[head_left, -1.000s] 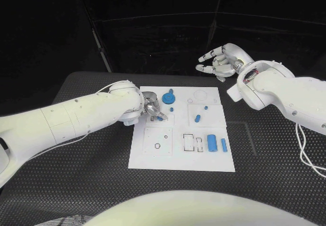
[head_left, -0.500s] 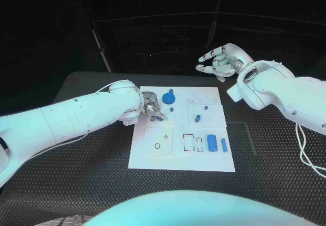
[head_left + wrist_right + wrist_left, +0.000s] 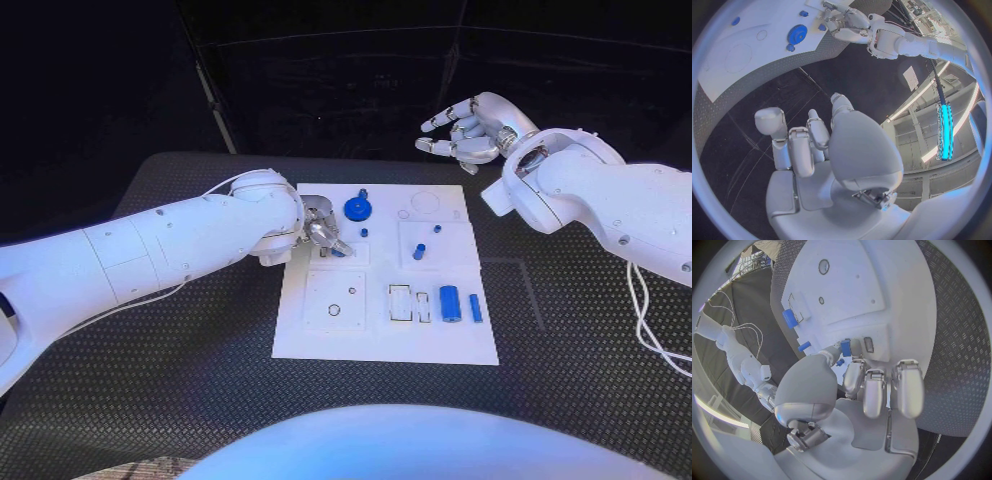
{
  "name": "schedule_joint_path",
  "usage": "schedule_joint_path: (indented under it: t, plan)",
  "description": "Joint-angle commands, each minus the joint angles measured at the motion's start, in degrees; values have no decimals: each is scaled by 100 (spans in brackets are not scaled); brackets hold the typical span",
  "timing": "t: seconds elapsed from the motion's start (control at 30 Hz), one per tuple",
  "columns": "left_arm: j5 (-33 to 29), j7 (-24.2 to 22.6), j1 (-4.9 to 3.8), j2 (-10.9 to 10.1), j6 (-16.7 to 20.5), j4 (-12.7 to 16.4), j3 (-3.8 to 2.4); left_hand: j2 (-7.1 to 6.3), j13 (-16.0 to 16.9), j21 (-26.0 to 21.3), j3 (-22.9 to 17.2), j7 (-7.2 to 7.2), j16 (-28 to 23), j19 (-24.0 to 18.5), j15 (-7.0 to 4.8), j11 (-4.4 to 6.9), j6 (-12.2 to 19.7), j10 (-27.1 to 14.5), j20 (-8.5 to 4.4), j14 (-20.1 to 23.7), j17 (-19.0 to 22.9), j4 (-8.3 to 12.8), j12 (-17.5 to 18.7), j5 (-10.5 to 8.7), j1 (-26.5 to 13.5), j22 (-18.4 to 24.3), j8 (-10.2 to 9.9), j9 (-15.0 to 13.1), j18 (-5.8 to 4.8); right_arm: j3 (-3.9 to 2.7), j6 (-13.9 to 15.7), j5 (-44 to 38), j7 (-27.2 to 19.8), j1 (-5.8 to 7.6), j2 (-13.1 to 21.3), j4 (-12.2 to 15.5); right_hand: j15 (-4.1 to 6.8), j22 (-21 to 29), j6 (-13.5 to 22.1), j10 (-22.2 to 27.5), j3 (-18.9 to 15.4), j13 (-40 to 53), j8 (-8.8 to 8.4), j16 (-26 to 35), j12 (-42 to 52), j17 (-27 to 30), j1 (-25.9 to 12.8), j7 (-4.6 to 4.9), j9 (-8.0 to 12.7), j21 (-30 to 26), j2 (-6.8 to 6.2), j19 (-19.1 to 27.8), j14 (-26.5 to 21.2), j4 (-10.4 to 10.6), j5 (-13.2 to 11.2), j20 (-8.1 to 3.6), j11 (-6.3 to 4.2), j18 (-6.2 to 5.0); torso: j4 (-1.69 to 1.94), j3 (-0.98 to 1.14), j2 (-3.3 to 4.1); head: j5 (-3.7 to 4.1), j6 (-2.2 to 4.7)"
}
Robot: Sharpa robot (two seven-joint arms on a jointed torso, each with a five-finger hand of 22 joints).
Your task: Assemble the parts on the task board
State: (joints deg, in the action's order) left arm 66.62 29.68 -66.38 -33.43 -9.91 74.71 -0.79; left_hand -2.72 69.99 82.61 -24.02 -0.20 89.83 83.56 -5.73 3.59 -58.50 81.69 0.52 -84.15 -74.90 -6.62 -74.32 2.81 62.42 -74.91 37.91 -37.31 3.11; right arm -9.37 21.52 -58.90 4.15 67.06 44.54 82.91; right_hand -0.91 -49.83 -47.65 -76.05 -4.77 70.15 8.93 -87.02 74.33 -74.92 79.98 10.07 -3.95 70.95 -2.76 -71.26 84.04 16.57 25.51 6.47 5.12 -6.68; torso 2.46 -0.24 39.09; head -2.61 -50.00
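The white task board (image 3: 378, 340) lies mid-table. My left hand (image 3: 320, 228) rests over its upper-left square and pinches a small blue part (image 3: 846, 347) between thumb and a finger, close to the board (image 3: 856, 290). A blue gear (image 3: 358, 209) stands just beyond that hand. A blue peg (image 3: 418, 250), a blue cylinder (image 3: 450, 302) and a thin blue bar (image 3: 475, 307) lie further right. My right hand (image 3: 464, 130) hangs raised past the board's far right corner, fingers apart, holding nothing. The right wrist view shows the gear (image 3: 799, 34) and the left hand (image 3: 845, 20).
The black ribbed table (image 3: 577, 330) surrounds the board on all sides. Empty slots (image 3: 408, 304) and a round hole (image 3: 335, 310) mark the board's near half. A white cable (image 3: 652, 330) trails off the right arm at the table's right edge.
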Motion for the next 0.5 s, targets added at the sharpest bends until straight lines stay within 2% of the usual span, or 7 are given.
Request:
schedule_joint_path:
  t: [0.03, 0.23, 0.5]
  plan:
    - [-3, 97, 17, -2, -169, -16, 17, 39, 6, -9, -7, 5, 17, 17, -29, 3, -51, 32, -2, -585, -1510, -33, -25, 17, -46, -520, 34, -15, -52, -4, -23, 7, -44, 10, -7, 4, 50, 7, -48, -4, -34, -1, 13, 33, -2, -802, 0, -11, 7, -25, 41, 21, 433, -15, 22, -2, -25, -60, -2, 3, 0, -1, 0]
    - [-3, 98, 15, 27, -157, -59, 17, 38, 8, -16, 228, 15, 17, 16, -22, -6, -90, 40, 3, -585, -1510, -191, -22, 7, -329, -522, 30, -33, -51, -4, -19, 8, -51, 10, -4, 5, 51, 25, -48, -3, -103, -12, 21, 40, 0, -793, -139, -10, 9, -39, 81, 20, 432, 3, 38, -3, -23, -62, 1, 4, 3, -1, 0]
    - [-3, 100, 10, 57, -166, -120, 17, 70, 9, -14, 459, 16, 17, 23, -23, -7, -105, 39, 2, -585, -1510, -297, -17, 6, -479, -536, 18, -51, -53, -4, -16, 8, -49, 10, 1, 6, 49, 34, -45, 6, -175, -26, 24, 44, -2, -788, -240, -8, 10, -48, 110, 20, 432, 0, 159, -2, -21, -62, -1, 3, 2, -2, 0]
